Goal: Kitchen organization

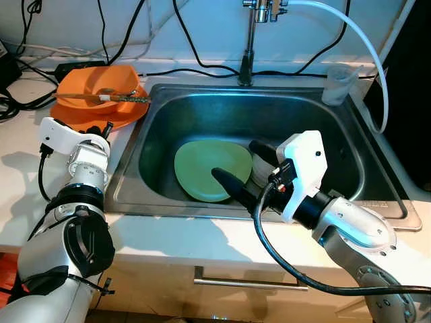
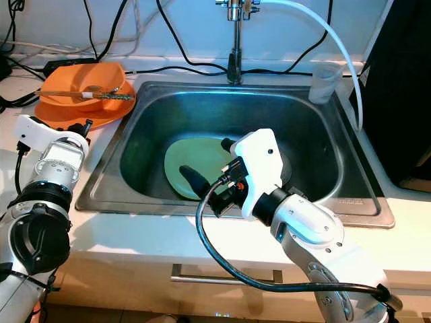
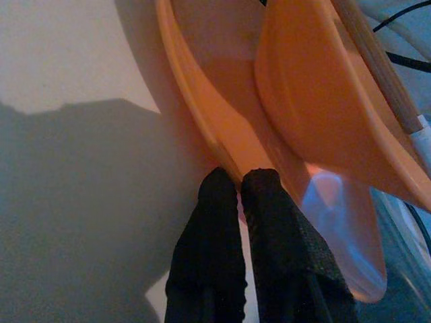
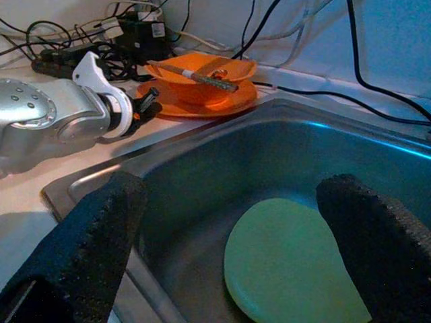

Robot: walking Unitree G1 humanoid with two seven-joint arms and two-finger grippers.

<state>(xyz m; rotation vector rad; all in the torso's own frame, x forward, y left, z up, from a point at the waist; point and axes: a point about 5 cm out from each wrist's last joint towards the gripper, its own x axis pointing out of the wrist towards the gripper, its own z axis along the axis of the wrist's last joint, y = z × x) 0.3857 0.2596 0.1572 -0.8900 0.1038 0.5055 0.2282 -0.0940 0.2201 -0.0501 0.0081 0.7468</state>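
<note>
The right hand (image 1: pixel 246 171) is held wide open and empty over the round pale-green plate (image 1: pixel 209 168), which lies in the stainless-steel sink (image 1: pixel 316 134). The left hand (image 3: pixel 236 195) is closed, fingertips pressed against the rim of the flat orange plate (image 3: pixel 202 114) on the white worktop (image 1: pixel 20 175). An orange bowl (image 1: pixel 97 84) rests on that plate. No writing is legible.

Head pair looking steeply down on sink (image 1: pixel 350 134); wrist cameras close in, left at orange plate (image 3: pixel 202 114), right over sink.
</note>
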